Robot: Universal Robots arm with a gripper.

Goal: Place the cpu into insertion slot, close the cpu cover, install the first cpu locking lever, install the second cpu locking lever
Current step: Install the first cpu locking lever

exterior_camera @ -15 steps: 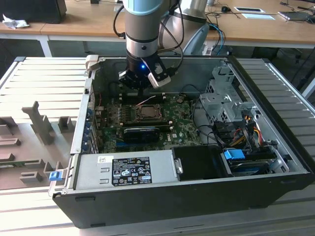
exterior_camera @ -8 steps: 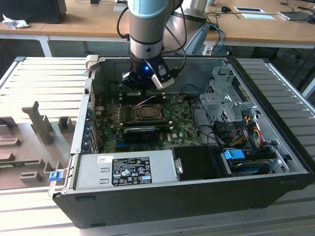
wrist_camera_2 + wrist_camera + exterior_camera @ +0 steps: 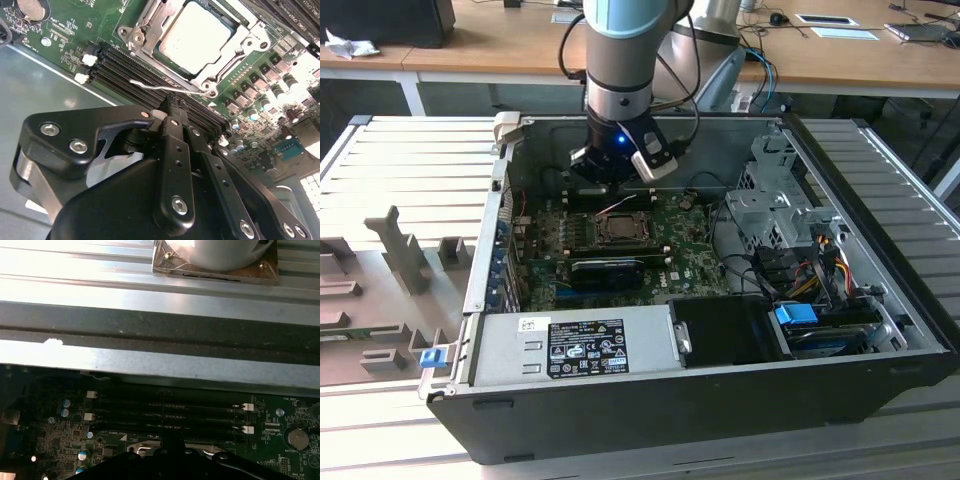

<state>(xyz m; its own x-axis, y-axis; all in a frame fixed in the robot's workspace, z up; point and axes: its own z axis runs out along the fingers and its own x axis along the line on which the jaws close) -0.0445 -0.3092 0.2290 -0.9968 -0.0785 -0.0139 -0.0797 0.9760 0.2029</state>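
Observation:
The cpu [image 3: 197, 32], a pale silvery square, lies in the insertion slot [image 3: 620, 228] on the green motherboard. Around it the silver cpu cover [image 3: 240, 47] lies flat, the chip showing through its window. One thin wire locking lever [image 3: 150, 85] reaches out sideways over the memory slots. A second lever [image 3: 235, 59] curves along the cover's other side. My gripper [image 3: 170, 107] is shut, its fingertips just above the first lever's shaft; whether they touch it I cannot tell. In the exterior view the gripper [image 3: 617, 182] hangs just behind the socket. Its dark body [image 3: 170, 460] also shows in the first wrist view.
Black memory slots [image 3: 165, 410] run beside the socket, with the case's metal wall [image 3: 160, 325] behind them. A long black ridged card [image 3: 610, 268] lies in front of the socket. The power supply [image 3: 580, 345], a drive cage [image 3: 770, 200] and cables [image 3: 810, 260] crowd the case.

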